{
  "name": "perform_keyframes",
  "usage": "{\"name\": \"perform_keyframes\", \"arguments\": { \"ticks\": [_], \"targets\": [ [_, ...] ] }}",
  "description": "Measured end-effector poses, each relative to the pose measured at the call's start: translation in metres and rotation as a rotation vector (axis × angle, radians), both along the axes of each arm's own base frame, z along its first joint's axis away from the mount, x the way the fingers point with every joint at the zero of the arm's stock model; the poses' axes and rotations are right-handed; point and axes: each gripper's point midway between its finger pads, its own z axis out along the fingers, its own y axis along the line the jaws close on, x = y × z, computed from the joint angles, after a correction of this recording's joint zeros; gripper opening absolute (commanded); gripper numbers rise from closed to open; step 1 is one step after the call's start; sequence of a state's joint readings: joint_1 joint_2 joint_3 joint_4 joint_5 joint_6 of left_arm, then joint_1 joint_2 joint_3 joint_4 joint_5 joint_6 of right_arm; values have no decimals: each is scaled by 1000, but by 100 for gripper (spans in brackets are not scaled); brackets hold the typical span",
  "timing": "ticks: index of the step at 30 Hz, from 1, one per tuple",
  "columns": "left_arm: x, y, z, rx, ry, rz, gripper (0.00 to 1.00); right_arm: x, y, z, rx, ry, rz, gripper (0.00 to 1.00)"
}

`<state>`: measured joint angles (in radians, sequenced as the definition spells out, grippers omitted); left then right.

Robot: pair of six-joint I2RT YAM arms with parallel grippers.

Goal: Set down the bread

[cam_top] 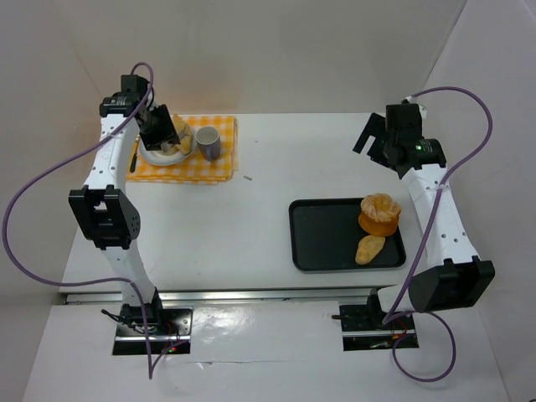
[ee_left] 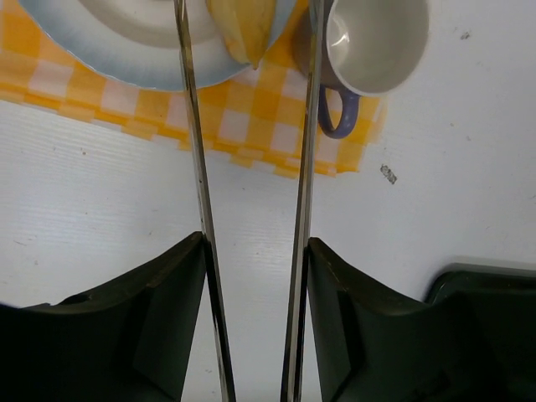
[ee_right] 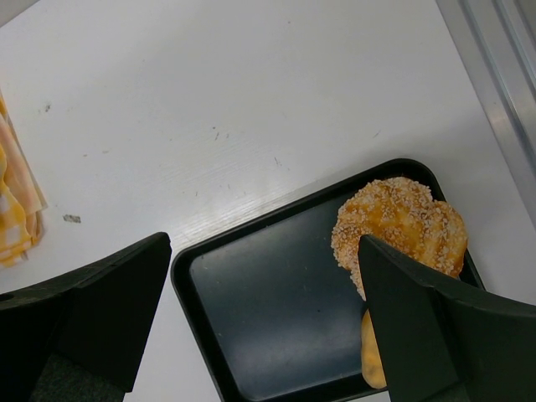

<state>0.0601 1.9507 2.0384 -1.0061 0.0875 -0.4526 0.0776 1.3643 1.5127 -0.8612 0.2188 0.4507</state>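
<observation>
White table: I see my left gripper [cam_top: 166, 138] holding metal tongs astride the bread [ee_left: 243, 27] on the plate [ee_left: 126, 63], right gripper [ee_right: 264, 251] spread wide above the tray [ee_right: 251, 327].

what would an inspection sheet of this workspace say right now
surface: white table, a few faint marks
job's things: bread piece on the plate; sesame bun and small roll on the black tray
clutter: checked cloth under the plate; mug on it beside the plate; dark speck
grippers: left tool holding metal tongs over the plate, tong arms either side of the bread piece; right tool open, empty, raised beyond the tray
cables: left purple cable and right purple cable loop outward, off the tray and plate
surroundings: white walls; metal rail at the near edge
</observation>
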Motion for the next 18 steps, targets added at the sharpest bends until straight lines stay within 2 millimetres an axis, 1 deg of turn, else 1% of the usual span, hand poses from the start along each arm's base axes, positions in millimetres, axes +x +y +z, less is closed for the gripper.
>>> {"name": "perform_keyframes", "arguments": {
  "ticks": [3, 5, 7, 9, 10, 12, 14, 16, 17, 18],
  "targets": [
    [-1, 2, 24, 13, -58, 6, 60, 0, 0, 0, 0, 1, 0, 100],
    [-6, 1, 46, 23, -106, 6, 58, 0, 0, 0, 1, 1, 1, 100],
    [-14, -1, 66, 38, -152, 2, 57, 0, 1, 0, 2, 1, 2, 100],
    [-27, -13, 88, 47, -218, -40, 57, 0, 1, 0, 2, 1, 2, 100],
    [-36, -24, 98, 48, -257, -76, 57, 0, 1, 0, 2, 1, 2, 100],
    [-59, -54, 114, 39, -322, -174, 57, 0, 1, 0, 2, 0, 2, 100],
    [-83, -98, 127, 25, -393, -313, 57, 1, 1, 0, 4, -1, 4, 100],
    [-110, -144, 129, -3, -428, -467, 55, 1, 1, 0, 5, -1, 6, 100],
    [-121, -163, 125, -18, -430, -530, 55, 1, 2, 0, 8, -1, 8, 100],
    [-129, -178, 118, -32, -417, -580, 55, 1, 2, 0, 9, -1, 10, 100]
  ]
}}
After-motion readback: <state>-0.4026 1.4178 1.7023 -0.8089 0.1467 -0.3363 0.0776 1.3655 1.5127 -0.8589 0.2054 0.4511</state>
